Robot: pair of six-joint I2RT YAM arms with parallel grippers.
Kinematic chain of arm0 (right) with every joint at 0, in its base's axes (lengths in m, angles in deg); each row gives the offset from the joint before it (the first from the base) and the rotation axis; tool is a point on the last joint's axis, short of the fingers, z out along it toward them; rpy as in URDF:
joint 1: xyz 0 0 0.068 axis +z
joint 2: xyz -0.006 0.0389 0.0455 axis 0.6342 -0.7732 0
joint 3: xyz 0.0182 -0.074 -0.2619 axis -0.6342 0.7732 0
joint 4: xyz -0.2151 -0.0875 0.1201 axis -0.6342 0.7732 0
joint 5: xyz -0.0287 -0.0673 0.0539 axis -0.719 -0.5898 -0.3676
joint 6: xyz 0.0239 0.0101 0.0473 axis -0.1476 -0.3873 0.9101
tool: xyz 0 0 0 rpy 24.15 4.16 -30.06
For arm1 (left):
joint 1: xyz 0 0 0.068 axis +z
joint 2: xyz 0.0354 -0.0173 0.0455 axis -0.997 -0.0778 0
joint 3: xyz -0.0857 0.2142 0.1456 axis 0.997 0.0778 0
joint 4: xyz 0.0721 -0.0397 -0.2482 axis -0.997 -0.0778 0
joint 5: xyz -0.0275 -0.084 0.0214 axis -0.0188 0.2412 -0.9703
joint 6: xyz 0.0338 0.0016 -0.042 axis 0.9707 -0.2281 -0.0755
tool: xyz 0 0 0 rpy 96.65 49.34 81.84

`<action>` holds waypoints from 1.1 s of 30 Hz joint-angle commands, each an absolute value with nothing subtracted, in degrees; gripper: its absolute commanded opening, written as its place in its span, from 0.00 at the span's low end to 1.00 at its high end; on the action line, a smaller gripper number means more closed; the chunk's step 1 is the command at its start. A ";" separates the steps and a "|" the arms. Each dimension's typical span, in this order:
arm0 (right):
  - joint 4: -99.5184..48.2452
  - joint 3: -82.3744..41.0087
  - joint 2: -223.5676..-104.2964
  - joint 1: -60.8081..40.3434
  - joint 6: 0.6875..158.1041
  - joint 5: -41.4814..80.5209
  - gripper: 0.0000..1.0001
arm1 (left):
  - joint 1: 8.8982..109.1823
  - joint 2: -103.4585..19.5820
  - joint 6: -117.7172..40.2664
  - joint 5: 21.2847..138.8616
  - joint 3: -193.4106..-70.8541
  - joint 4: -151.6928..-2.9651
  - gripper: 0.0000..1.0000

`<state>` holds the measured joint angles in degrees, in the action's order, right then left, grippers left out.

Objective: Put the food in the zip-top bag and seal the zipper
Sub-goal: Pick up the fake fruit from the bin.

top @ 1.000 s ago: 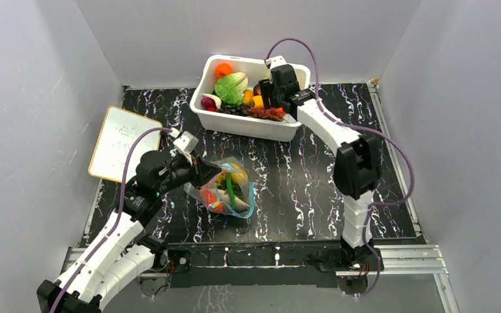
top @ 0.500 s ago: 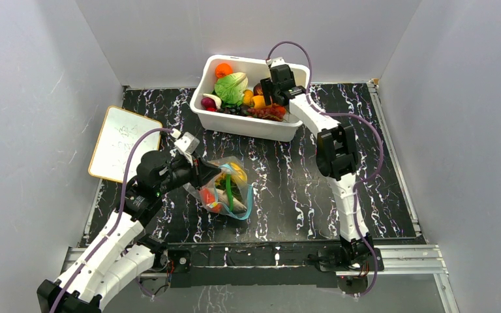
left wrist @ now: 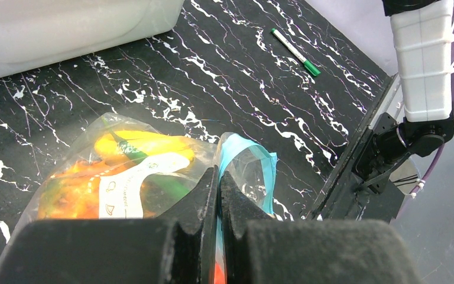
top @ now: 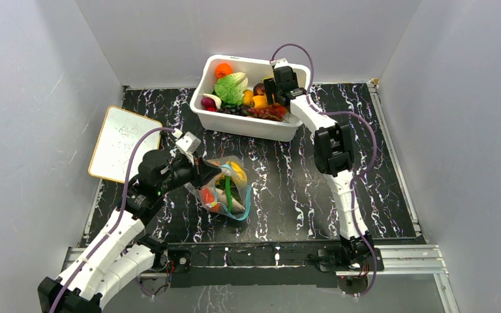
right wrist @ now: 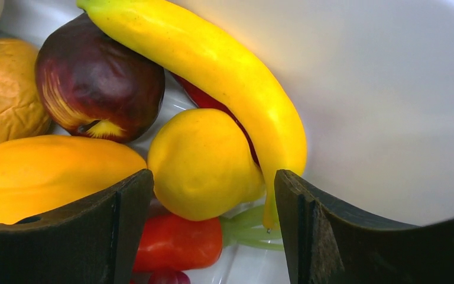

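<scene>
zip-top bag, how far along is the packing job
Done: several toy foods sit inside the zip-top bag. In hand: the left gripper is shut on the bag's mouth by the zipper; the right gripper hangs open over a yellow fruit in the white tub. Left: more food lies in the tub, and the zipper is not yet sealed.
</scene>
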<state>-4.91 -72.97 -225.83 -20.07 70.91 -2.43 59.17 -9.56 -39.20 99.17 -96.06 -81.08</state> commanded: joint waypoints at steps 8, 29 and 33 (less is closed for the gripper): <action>-10.18 -77.30 -228.98 -21.21 70.51 -1.67 0.70 | 59.00 -9.24 -38.39 98.71 -96.59 -79.78 0.00; -12.31 -71.96 -222.10 -21.34 70.25 0.20 0.34 | 59.01 -8.26 -37.85 97.68 -96.53 -80.86 0.00; -12.97 -69.50 -219.01 -21.34 70.32 0.56 0.32 | 59.00 -7.86 -37.87 97.37 -96.43 -80.75 0.00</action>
<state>-9.50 -71.02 -226.20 -21.10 70.84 0.11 59.17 -9.16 -38.85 98.09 -96.04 -81.26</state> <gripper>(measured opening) 0.496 0.010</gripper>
